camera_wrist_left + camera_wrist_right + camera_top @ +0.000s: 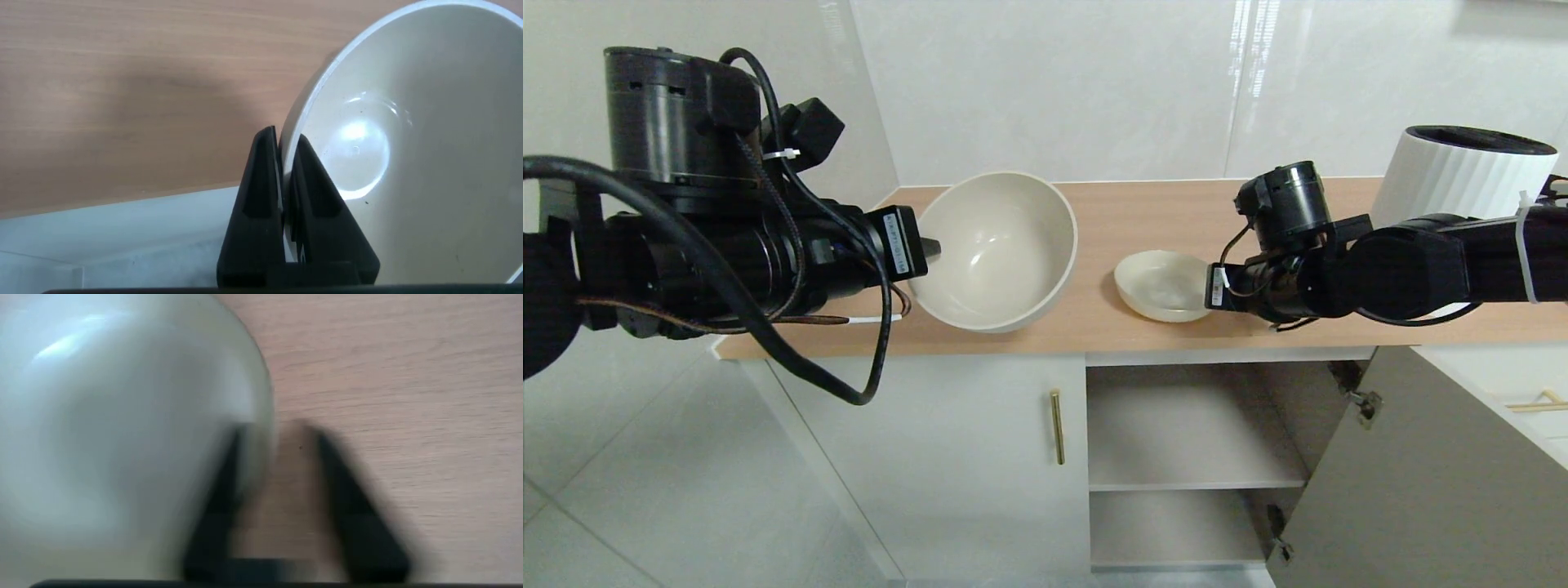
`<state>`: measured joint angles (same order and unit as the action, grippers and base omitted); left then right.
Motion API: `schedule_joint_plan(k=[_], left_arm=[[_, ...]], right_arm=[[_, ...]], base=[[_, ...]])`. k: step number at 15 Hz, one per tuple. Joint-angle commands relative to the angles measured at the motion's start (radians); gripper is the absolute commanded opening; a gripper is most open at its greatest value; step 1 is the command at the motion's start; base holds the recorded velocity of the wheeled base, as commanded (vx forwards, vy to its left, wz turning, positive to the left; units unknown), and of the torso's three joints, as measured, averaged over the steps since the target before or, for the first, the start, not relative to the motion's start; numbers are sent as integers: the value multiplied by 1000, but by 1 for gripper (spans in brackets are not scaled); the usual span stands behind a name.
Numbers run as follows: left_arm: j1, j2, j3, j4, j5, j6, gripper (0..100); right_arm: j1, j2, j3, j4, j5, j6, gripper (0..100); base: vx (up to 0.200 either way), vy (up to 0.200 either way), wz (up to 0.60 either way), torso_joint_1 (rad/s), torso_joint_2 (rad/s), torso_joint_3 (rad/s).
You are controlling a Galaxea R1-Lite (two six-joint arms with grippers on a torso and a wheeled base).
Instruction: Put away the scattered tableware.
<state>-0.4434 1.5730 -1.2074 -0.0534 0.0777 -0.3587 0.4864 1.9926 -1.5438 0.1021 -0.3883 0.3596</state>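
A large cream bowl [996, 249] is tilted on its side over the left part of the wooden counter [1143, 204]. My left gripper [929, 247] is shut on its rim. In the left wrist view the fingers [263, 175] pinch that rim, with the large bowl's [409, 139] inside facing the camera. A small cream bowl [1164, 284] sits upright on the counter to the right. My right gripper [274, 457] is open and straddles the small bowl's [122, 433] rim, one finger inside and one outside over the wood.
A white ribbed cylinder [1462, 175] stands at the counter's back right. Below the counter, the right cabinet's door [1413, 482] hangs open, showing bare shelves [1184, 425]. The closed left door carries a brass handle [1056, 425].
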Motion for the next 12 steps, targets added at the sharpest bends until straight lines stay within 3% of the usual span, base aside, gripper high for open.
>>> schedule_joint_plan(k=[1,6,10,12], left_arm=[[0,-4,0,0,1,0,0],[3,-19,20,0,1,0,0],[6,-67,114,0,-19,1,0],[6,-88,164,-3,-30,4,0]], right_arm=[[1,14,-7,-7,-1,2,0],[0,-127,22,-4,17,53,0],[0,-367,232,7,212,52,0],[0,-402,294,28,246,50,0]], base=[[0,0,0,0,0,0],[0,0,0,0,0,0],[0,0,0,0,0,0],[0,0,0,0,0,0]])
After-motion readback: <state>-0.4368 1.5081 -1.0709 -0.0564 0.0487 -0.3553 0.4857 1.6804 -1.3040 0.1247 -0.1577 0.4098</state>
